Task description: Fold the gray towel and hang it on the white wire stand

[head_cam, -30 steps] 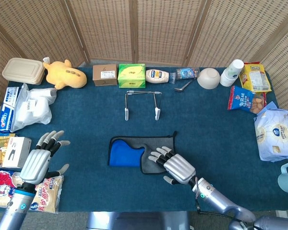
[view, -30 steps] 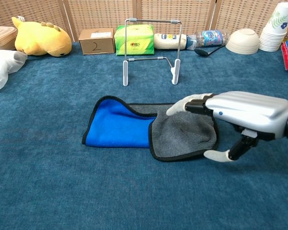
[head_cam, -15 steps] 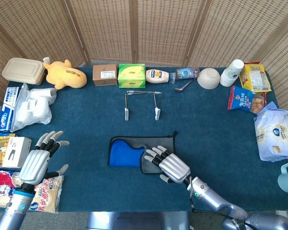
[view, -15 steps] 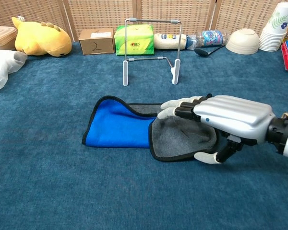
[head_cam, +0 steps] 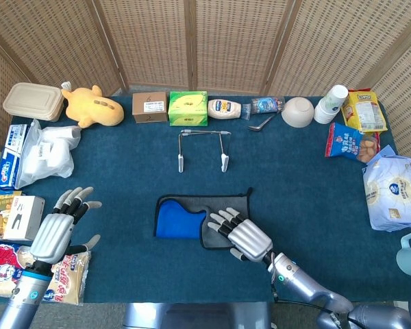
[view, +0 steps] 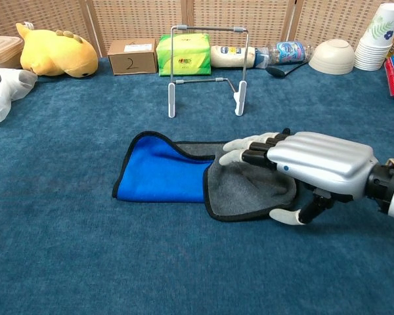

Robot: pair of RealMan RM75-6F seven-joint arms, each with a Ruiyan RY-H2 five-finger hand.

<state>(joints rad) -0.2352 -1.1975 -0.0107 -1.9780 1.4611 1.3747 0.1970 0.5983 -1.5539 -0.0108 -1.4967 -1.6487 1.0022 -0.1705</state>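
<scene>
The gray towel point(head_cam: 222, 205) point(view: 246, 190) lies at the table's front centre, its right part folded over so the blue underside point(view: 159, 176) shows on the left. My right hand point(head_cam: 248, 237) point(view: 315, 161) lies flat over the folded gray flap, fingers stretched out to the left. Its thumb sits by the flap's front right edge and holds nothing. The white wire stand point(head_cam: 181, 162) point(view: 172, 104) stands upright behind the towel, with nothing on it. My left hand point(head_cam: 55, 233) hovers at the front left, fingers spread and holding nothing; the chest view shows only its fingertips.
A row lines the back edge: yellow plush point(head_cam: 89, 106), cardboard box point(head_cam: 149, 107), green tissue box point(head_cam: 188, 107), bottle point(head_cam: 225, 108), bowl point(head_cam: 298, 112), paper cups point(head_cam: 331, 103). Snack bags point(head_cam: 392, 192) crowd the right edge and packets point(head_cam: 15, 216) the left.
My right hand slid left onto the gray flap, then settled with little further motion. The towel and my left hand have stayed as they were.
</scene>
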